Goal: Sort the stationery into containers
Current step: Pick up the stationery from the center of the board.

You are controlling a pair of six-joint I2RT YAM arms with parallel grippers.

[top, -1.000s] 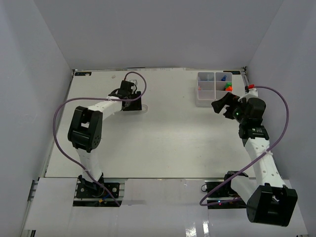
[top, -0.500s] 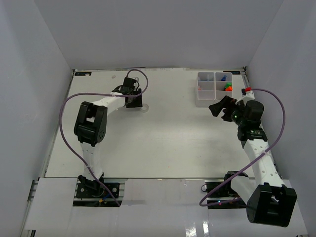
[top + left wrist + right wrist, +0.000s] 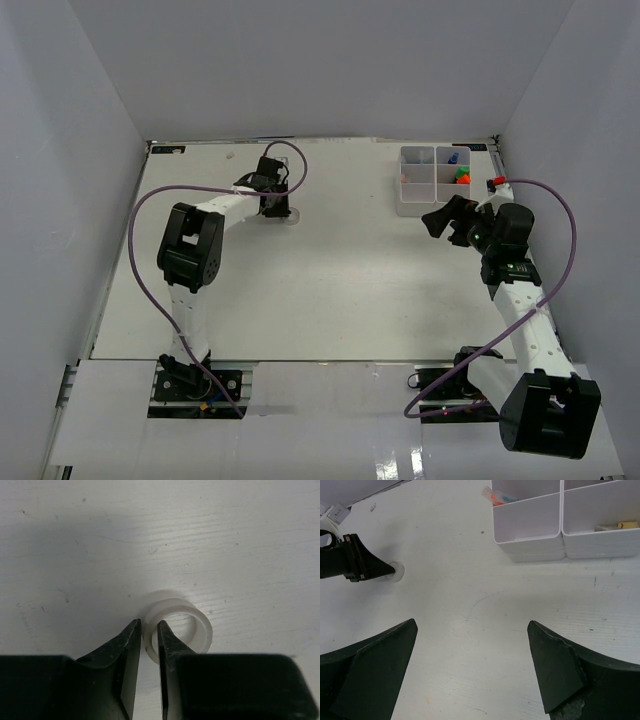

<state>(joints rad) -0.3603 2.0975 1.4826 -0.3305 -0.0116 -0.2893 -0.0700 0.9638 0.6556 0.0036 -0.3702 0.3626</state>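
The clear tape ring [image 3: 202, 630] is seen up close now: a short, milky-translucent hoop, smooth-walled, lying flat on the white table [image 3: 300, 290] with the table showing through its open middle. The left fingers [image 3: 127, 660] are drawn nearly together, and the ring's near wall is pinched between them, one black tip outside the hoop and one inside.

From above, the ring is found well to the left of the containers [image 3: 433, 180], roughly level with their near edge. The two white organiser boxes are set side by side, touching. In the left box's farther compartment an orange-red-tipped item [image 3: 495, 496] can be made out, and a tan piece [image 3: 611, 526] is seen in the right box. Bits of blue, green and orange are glimpsed in the far-right compartments, too small to name.

The right fingers [image 3: 375, 665] are spread wide with nothing between them, and are held over bare table just in front of the containers.
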